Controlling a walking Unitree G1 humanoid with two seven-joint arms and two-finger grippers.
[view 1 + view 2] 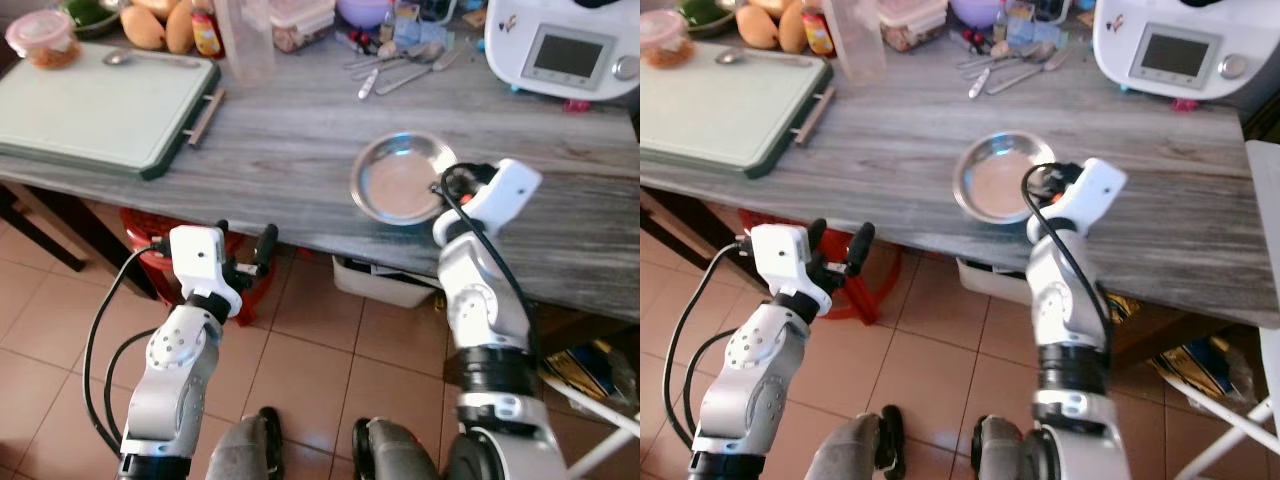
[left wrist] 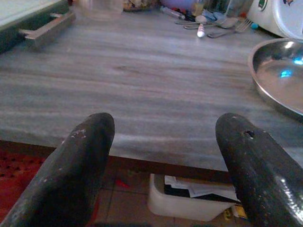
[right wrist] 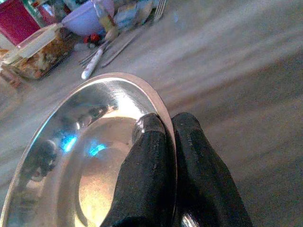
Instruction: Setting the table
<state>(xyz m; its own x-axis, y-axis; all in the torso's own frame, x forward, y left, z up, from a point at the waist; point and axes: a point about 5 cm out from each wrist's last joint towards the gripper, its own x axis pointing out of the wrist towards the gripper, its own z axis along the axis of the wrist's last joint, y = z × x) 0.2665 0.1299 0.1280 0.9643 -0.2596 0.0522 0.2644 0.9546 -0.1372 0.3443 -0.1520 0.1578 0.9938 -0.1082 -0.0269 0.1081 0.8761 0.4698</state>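
Note:
A round steel plate (image 1: 400, 178) lies on the grey wooden table (image 1: 300, 140) near its front edge. My right gripper (image 3: 164, 125) is shut on the plate's rim (image 3: 163, 109), one finger inside the dish and one outside. In the head views its white wrist (image 1: 505, 195) sits just right of the plate. My left gripper (image 1: 248, 252) is open and empty, held in front of the table's front edge, left of the plate. Its two black fingers (image 2: 75, 161) point at the tabletop.
Several forks, spoons and a knife (image 1: 400, 65) lie at the back of the table. A green cutting board (image 1: 95, 105) covers the left end. A white kitchen machine (image 1: 565, 45) stands at the back right. A red stool (image 1: 150, 255) and a white bin (image 1: 385, 280) sit underneath.

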